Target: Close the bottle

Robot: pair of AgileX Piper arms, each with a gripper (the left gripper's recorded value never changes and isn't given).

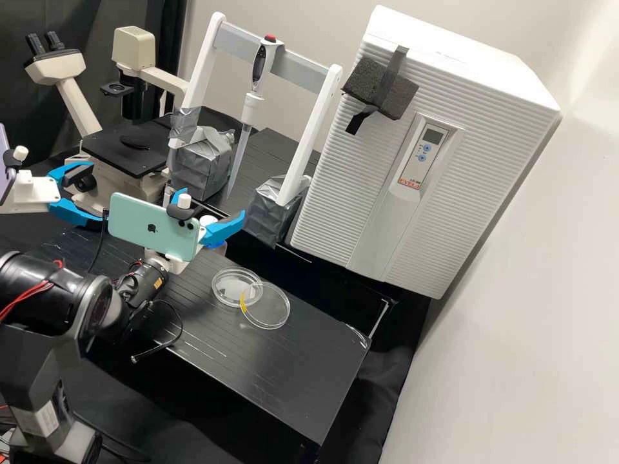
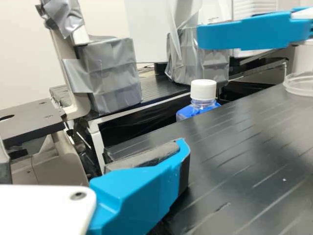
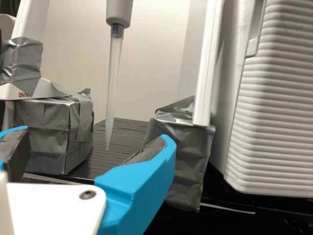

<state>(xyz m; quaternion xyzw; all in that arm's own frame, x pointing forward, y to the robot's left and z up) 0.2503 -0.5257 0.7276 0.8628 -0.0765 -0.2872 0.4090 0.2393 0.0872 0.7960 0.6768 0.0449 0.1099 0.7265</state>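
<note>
A small bottle (image 2: 198,106) of blue liquid stands at the back edge of the black bench (image 1: 290,361), and a white cap (image 2: 203,90) sits on its neck. In the high view the cap (image 1: 207,221) peeks out just under my right gripper (image 1: 209,207). That gripper is open and hangs above the bottle with nothing between its fingers (image 3: 142,176). One of its blue fingers (image 2: 254,29) shows over the cap in the left wrist view. My left gripper (image 1: 97,192) is open, low at the bench's left end beside the microscope, well short of the bottle.
Two clear petri dishes (image 1: 251,296) lie mid-bench. A pipette (image 1: 248,129) hangs from a white stand with taped feet (image 1: 200,161) behind the bottle. A big white ribbed machine (image 1: 419,148) stands to the right, a microscope (image 1: 97,129) at back left, and a black robot arm (image 1: 64,303) in front left.
</note>
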